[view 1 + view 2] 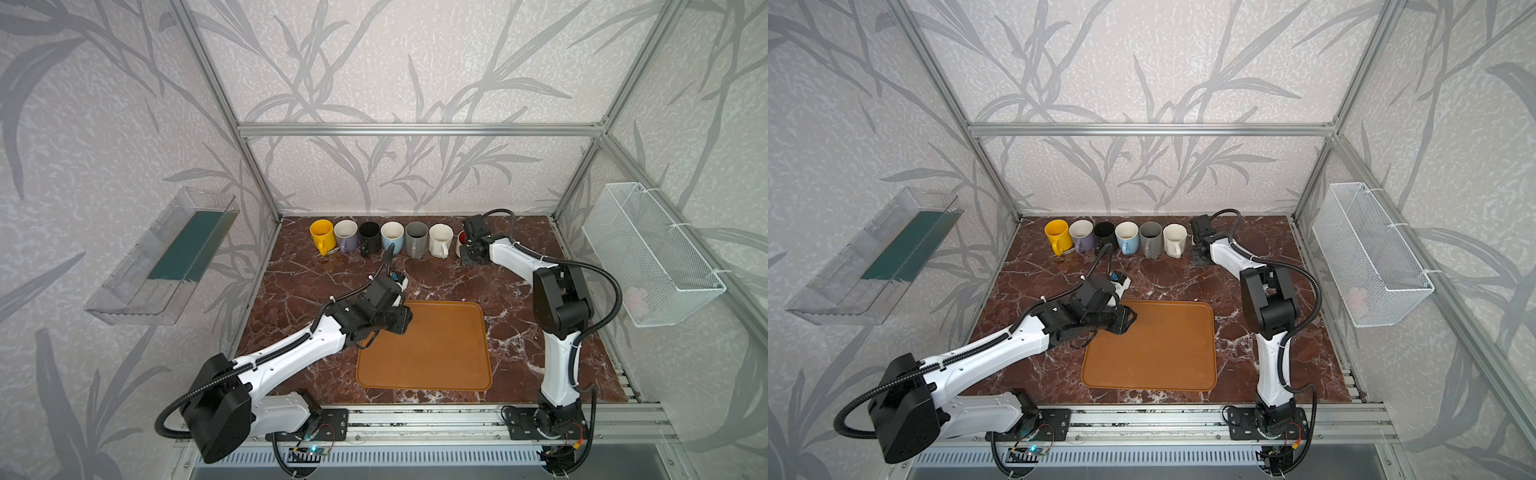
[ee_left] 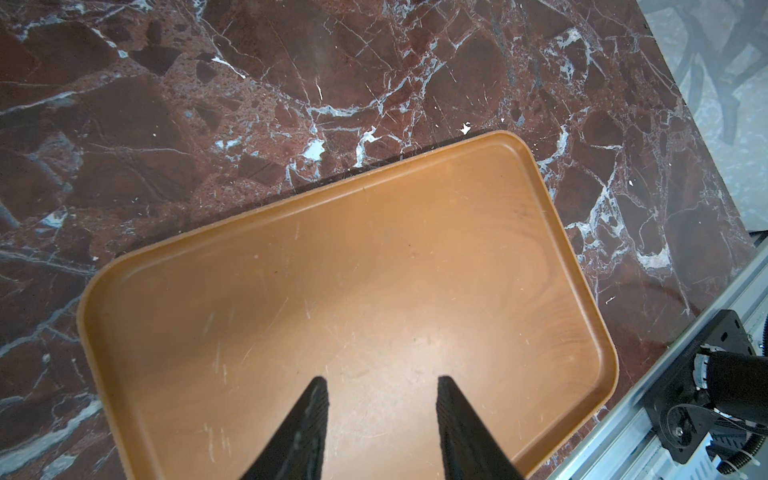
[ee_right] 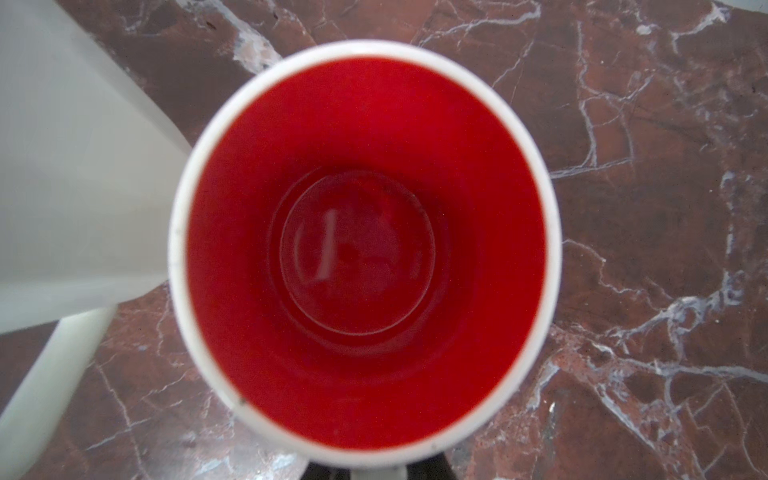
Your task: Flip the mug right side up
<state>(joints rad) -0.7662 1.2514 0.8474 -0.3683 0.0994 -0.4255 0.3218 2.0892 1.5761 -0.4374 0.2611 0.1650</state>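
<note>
- Red-lined white ceramic mug (image 3: 365,249) is being held mouth-up at the right end of the mug row, at the back of the red-brown marble tabletop (image 1: 299,270). Its handle is apparently being pinched by the closed right gripper (image 3: 376,471).
- Whether its base is being rested on the marble or carried just above it cannot be told.
- By the look of it, the set-down is being finished. The mug is best lowered level, and the jaws parted and drawn straight back only once the base is being fully borne.
- It is being crowded by a cream ceramic mug (image 3: 75,166) just beside it, so a sideways swing is to be avoided.
- Yellow mug (image 1: 322,232), lilac mug (image 1: 347,236), black mug (image 1: 370,237), pale blue mug (image 1: 392,237) and grey mug (image 1: 417,240) are being shown upright further left.
- The left gripper (image 2: 382,380) is being held part-open and empty above the orange-brown plastic tray (image 2: 374,257), well apart from the row.
</note>
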